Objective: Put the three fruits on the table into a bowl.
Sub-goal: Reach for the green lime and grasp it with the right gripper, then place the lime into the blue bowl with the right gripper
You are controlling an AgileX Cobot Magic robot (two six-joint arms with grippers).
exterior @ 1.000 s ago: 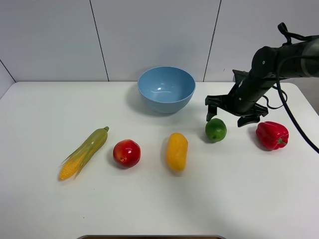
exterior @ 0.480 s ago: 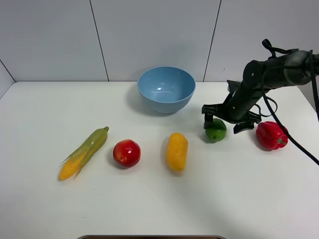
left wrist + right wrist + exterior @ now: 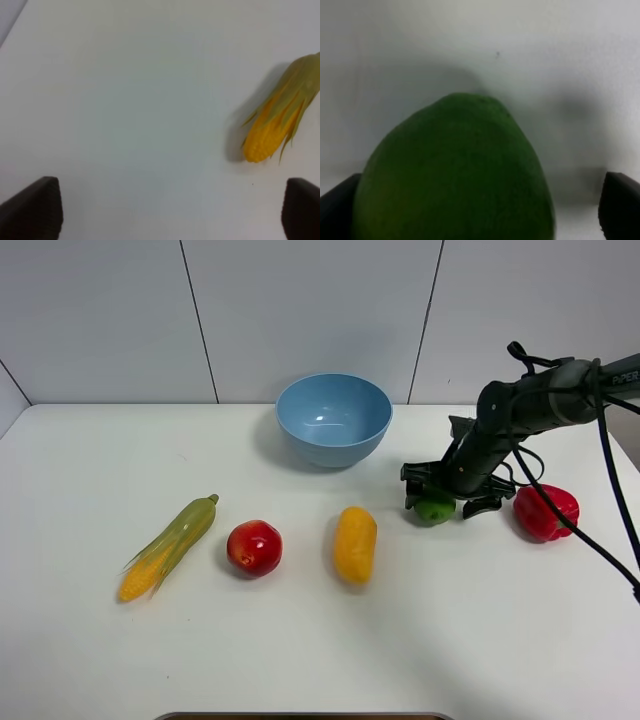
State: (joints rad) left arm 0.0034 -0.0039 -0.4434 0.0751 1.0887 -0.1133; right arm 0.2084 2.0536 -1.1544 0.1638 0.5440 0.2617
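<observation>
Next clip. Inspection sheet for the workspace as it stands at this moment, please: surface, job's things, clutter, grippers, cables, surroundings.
Surface: white table, no spills or marks seen.
Job's things: lime, mango-like fruit and red apple-like fruit all on the table; light-blue bowl at the back, nothing in it.
Clutter: corn cob far left; bell pepper just right of the lime.
Grippers: right gripper low over the lime, jaws open astride it, a gap visible on one side. Left gripper open above bare table near the corn, holding nothing.
Cables: black cable trails from the right arm past the pepper.
Surroundings: grey panelled wall; nothing else seen.
</observation>
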